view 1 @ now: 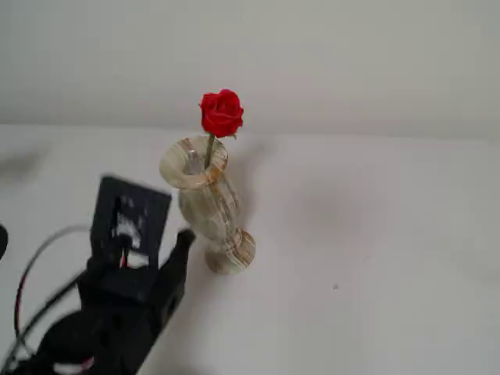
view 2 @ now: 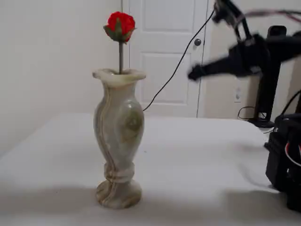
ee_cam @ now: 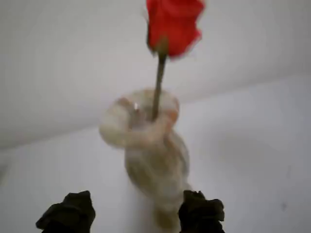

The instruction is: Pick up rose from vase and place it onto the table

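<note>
While the rose (ee_cam: 173, 22) stands upright in the marble vase (ee_cam: 153, 155) on the white bench (view 1: 367, 250), nothing is done: the fingers (ee_cam: 201, 211) are spread, empty, the stem ahead and above them, grasp and placing remaining.

The vase (view 2: 118, 141) stood upright on the white table (view 2: 197, 160), left of center, with the rose (view 2: 120, 24) sticking straight up out of its flared rim. The arm's hand (view 2: 195, 73) hung in the air well off to the right, about level with the rim, blurry, touching nothing. A white door (view 2: 164, 52) sat behind.
</note>
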